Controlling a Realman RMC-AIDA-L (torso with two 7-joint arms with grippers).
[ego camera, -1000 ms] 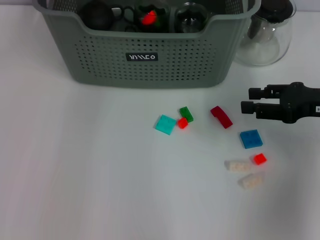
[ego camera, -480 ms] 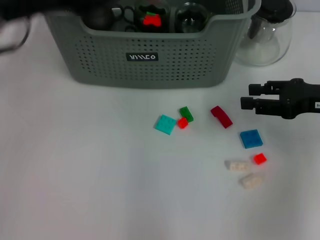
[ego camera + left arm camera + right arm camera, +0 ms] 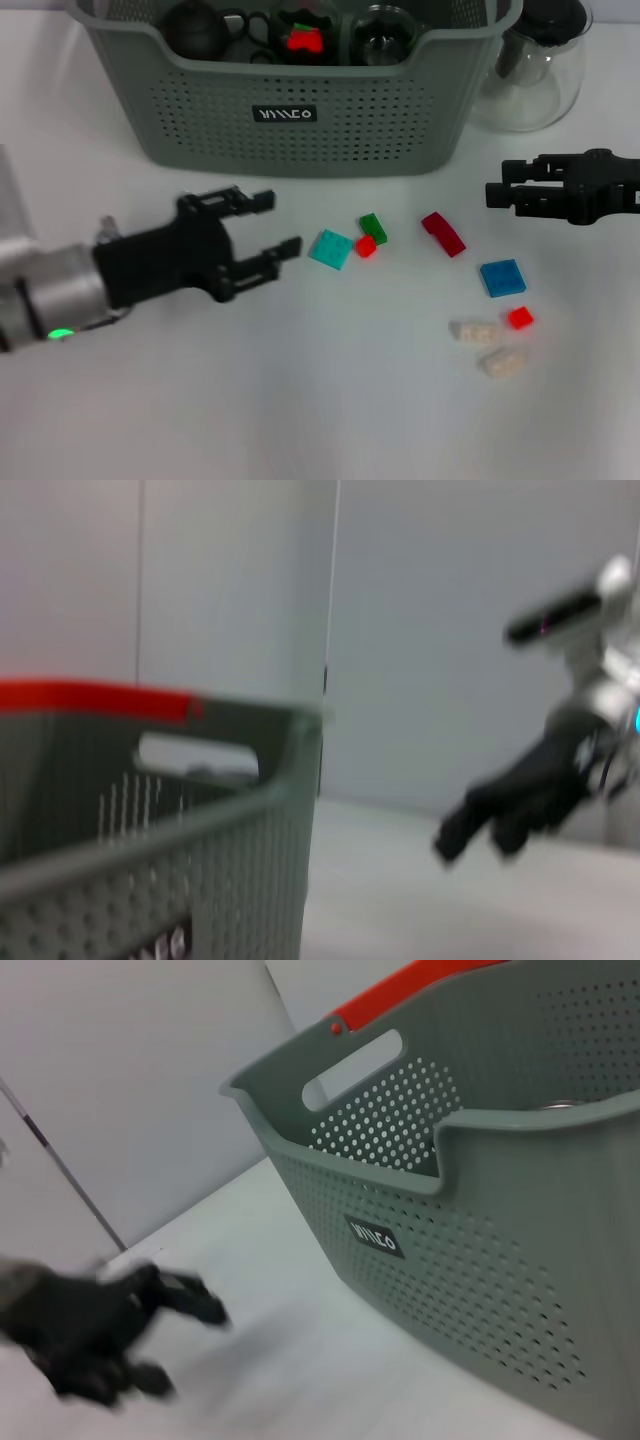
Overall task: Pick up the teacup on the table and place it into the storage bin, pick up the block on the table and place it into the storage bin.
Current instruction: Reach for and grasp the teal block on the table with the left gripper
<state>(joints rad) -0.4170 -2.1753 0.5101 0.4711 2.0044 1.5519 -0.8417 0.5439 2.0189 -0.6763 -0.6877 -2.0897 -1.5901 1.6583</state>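
Note:
The grey-green storage bin (image 3: 290,120) stands at the far side of the table; its wall also shows in part of the left wrist view (image 3: 150,870) and the right wrist view (image 3: 480,1230). I see no teacup on the table. Loose blocks lie in front of the bin: teal (image 3: 330,248), green (image 3: 373,227), small red (image 3: 365,245), dark red (image 3: 442,233), blue (image 3: 502,277). My left gripper (image 3: 280,222) is open, low over the table, just left of the teal block. My right gripper (image 3: 497,182) hovers open, right of the dark red block.
A clear glass pitcher (image 3: 530,70) stands right of the bin. Dark round items, a red piece (image 3: 303,38) and a glass vessel (image 3: 385,35) lie inside the bin. A small red block (image 3: 519,318) and two white blocks (image 3: 477,330) lie at front right.
My left arm has swung from over the bin's left corner down to the table, left of the teal block. The right gripper has drifted slightly toward the far side.

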